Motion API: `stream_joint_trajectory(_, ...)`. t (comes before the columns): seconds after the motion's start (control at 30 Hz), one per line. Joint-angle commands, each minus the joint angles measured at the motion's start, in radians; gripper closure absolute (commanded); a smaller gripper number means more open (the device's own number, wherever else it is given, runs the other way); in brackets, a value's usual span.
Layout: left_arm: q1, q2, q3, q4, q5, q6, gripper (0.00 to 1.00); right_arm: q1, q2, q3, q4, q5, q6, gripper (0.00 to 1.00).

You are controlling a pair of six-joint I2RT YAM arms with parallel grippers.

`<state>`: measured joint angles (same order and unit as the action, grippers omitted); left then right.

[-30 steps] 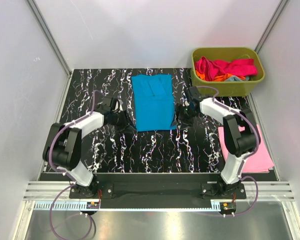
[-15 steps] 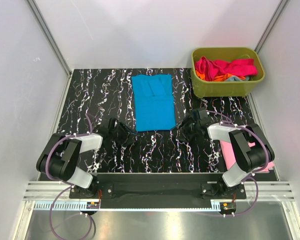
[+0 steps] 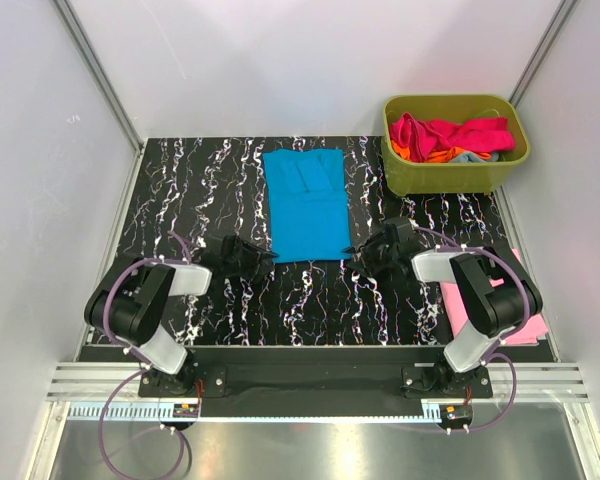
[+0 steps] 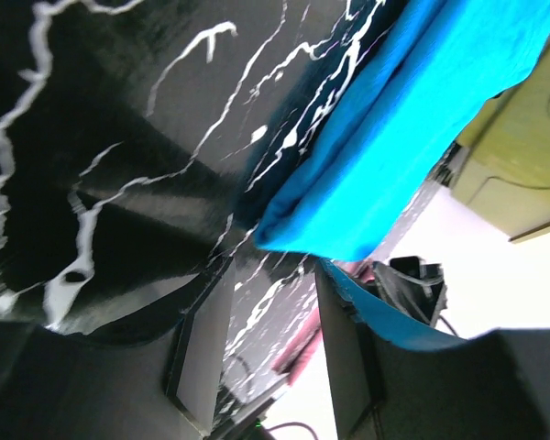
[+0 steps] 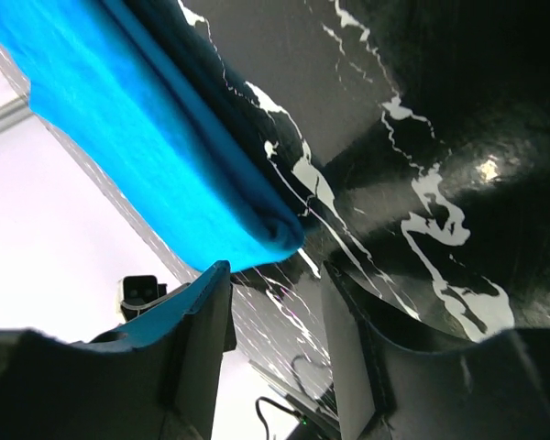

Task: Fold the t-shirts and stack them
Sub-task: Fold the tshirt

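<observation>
A bright cyan-blue t-shirt [image 3: 305, 205] lies folded into a long rectangle in the middle of the black marbled table [image 3: 180, 190]. My left gripper [image 3: 264, 256] sits low at its near left corner, and my right gripper [image 3: 359, 250] is at its near right corner. In the left wrist view the shirt's folded corner [image 4: 367, 183] lies just ahead of my open left gripper [image 4: 270, 307], with nothing between the fingers. The right wrist view shows the other corner [image 5: 192, 183] just ahead of my open right gripper [image 5: 275, 289], also empty. A light pink t-shirt [image 3: 529, 324] lies flat at the right, partly under my right arm.
An olive-green tub [image 3: 455, 178] at the back right holds a heap of magenta [image 3: 465, 133], orange and grey-blue shirts. White walls close in the table on three sides. Both arm bases stand on the rail at the near edge.
Both grippers have come down a little at the shirt's near corners. The right jaws have narrowed a little.
</observation>
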<state>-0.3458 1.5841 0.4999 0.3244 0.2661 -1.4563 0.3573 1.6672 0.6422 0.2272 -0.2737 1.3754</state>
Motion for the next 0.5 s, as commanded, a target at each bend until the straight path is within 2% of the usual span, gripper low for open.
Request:
stream_joint_trajectory(0.0,-0.007,0.054,0.017,-0.007,-0.042,-0.045,0.53,0.015,0.017,0.016,0.041,0.06,0.036,0.49)
stream_joint_trajectory(0.33,-0.009,0.117,0.052,-0.041,-0.047,-0.073,0.55,0.022,0.092,0.053,0.041,0.087,0.05,0.52)
stream_joint_trajectory(0.47,-0.006,0.132,0.055,-0.042,-0.051,-0.084,0.58,0.022,0.106,0.054,0.043,0.094,0.062,0.55)
